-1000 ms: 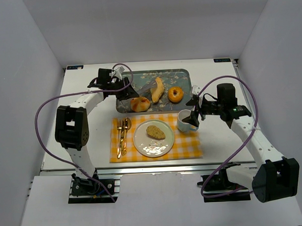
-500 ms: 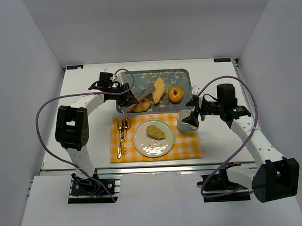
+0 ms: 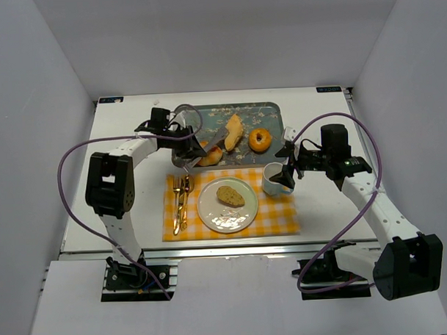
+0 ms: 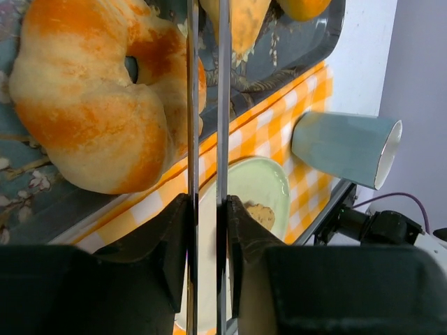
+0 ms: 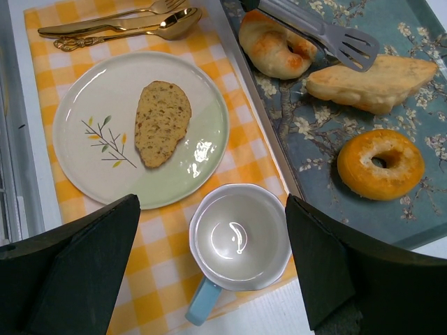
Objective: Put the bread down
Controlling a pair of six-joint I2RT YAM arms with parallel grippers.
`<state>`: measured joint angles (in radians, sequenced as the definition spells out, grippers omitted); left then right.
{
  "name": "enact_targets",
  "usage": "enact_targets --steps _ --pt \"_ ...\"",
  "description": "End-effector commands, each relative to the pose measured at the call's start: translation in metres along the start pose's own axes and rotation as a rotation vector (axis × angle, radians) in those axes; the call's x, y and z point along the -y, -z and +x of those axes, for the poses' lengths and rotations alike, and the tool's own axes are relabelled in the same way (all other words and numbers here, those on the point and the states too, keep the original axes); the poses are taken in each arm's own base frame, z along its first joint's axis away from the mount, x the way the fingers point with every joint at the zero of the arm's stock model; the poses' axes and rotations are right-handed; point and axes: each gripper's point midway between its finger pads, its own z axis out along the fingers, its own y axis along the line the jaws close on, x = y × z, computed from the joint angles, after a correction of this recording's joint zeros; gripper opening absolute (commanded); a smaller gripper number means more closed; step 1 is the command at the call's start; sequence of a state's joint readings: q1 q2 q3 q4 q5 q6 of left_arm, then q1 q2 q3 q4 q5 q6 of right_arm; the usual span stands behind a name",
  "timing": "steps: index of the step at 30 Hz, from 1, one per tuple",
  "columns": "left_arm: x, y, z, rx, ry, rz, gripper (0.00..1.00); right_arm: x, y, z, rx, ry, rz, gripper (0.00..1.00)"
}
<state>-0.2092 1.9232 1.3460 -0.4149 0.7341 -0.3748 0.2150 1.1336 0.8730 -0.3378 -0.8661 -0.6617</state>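
My left gripper (image 3: pixel 181 135) (image 4: pixel 206 209) is shut on metal tongs (image 3: pixel 219 134) (image 4: pixel 190 105) over the patterned tray (image 3: pixel 265 111). The tongs' arms run close together along the right side of a ring-shaped bread roll (image 3: pixel 210 155) (image 4: pixel 91 98) at the tray's front edge; the roll is not between them. Their slotted tip (image 5: pixel 349 43) lies by a long piece of bread (image 3: pixel 234 132) (image 5: pixel 370 80). A slice of bread (image 3: pixel 230 196) (image 5: pixel 162 122) lies on the white plate (image 3: pixel 227 215) (image 5: pixel 91 132). My right gripper (image 3: pixel 289 161) (image 5: pixel 213 269) is open above a cup (image 3: pixel 275 180) (image 5: pixel 241 237).
An orange doughnut (image 3: pixel 260 140) (image 5: pixel 380 164) lies on the tray's right part. Gold cutlery (image 3: pixel 181 202) (image 5: pixel 119 28) lies left of the plate on the yellow checked mat (image 3: pixel 280 213). The cup's blue outside shows in the left wrist view (image 4: pixel 346 146).
My left gripper with the tongs has moved a little toward the tray's front. The roll has shifted and looks flatter than before. The right arm has not moved.
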Motion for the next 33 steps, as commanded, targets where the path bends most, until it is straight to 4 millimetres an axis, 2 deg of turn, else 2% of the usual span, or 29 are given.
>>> enact_targets --steps 1,2,5,7,12,13,15,16,17,18,19,21,22,23,26,27,33 --pt "0.020 0.002 -0.011 0.012 -0.048 0.055 0.27 0.002 0.003 -0.008 0.026 0.034 0.013 0.89" --pt "0.022 0.002 -0.012 0.017 -0.052 0.061 0.19 0.003 0.003 -0.007 0.024 0.033 0.016 0.89" --pt "0.033 0.010 -0.022 0.058 -0.075 0.079 0.08 0.002 0.004 -0.008 0.024 0.036 0.016 0.89" --pt "0.047 0.020 -0.030 0.099 -0.098 0.098 0.02 0.001 0.004 -0.007 0.021 0.034 0.014 0.89" --pt "0.083 0.054 -0.035 0.204 -0.139 0.141 0.00 0.002 0.005 -0.008 0.020 0.037 0.016 0.89" --pt "0.092 0.066 -0.028 0.222 -0.154 0.151 0.00 0.002 0.006 -0.008 0.021 0.035 0.015 0.89" --pt "0.099 0.077 -0.018 0.230 -0.155 0.156 0.00 0.002 0.005 -0.008 0.022 0.033 0.013 0.89" --pt "0.096 0.078 -0.005 0.213 -0.139 0.156 0.00 0.001 0.005 -0.008 0.022 0.033 0.010 0.89" --pt "0.107 0.092 0.003 0.225 -0.153 0.166 0.00 0.002 0.005 -0.009 0.023 0.037 0.011 0.89" --pt "0.108 0.096 0.012 0.216 -0.148 0.167 0.00 0.002 0.005 -0.009 0.024 0.037 0.010 0.89" --pt "0.101 0.097 0.031 0.184 -0.115 0.155 0.00 0.002 0.005 -0.009 0.022 0.037 0.008 0.89" --pt "0.109 0.111 0.053 0.178 -0.107 0.173 0.00 0.001 0.005 -0.009 0.023 0.034 0.001 0.90" --pt "0.101 0.110 0.074 0.131 -0.062 0.157 0.00 0.001 0.005 -0.009 0.022 0.035 0.001 0.89" --pt "0.106 0.119 0.084 0.136 -0.074 0.161 0.00 0.001 0.005 -0.010 0.024 0.036 0.000 0.89" --pt "0.100 0.124 0.119 0.089 -0.031 0.149 0.00 0.000 0.004 -0.009 0.023 0.029 -0.009 0.89" --pt "0.106 0.132 0.126 0.101 -0.044 0.162 0.00 0.000 0.004 -0.010 0.025 0.029 -0.011 0.89" --pt "0.110 0.150 0.170 0.040 -0.072 0.162 0.00 -0.001 0.004 -0.010 0.028 0.026 -0.019 0.89"
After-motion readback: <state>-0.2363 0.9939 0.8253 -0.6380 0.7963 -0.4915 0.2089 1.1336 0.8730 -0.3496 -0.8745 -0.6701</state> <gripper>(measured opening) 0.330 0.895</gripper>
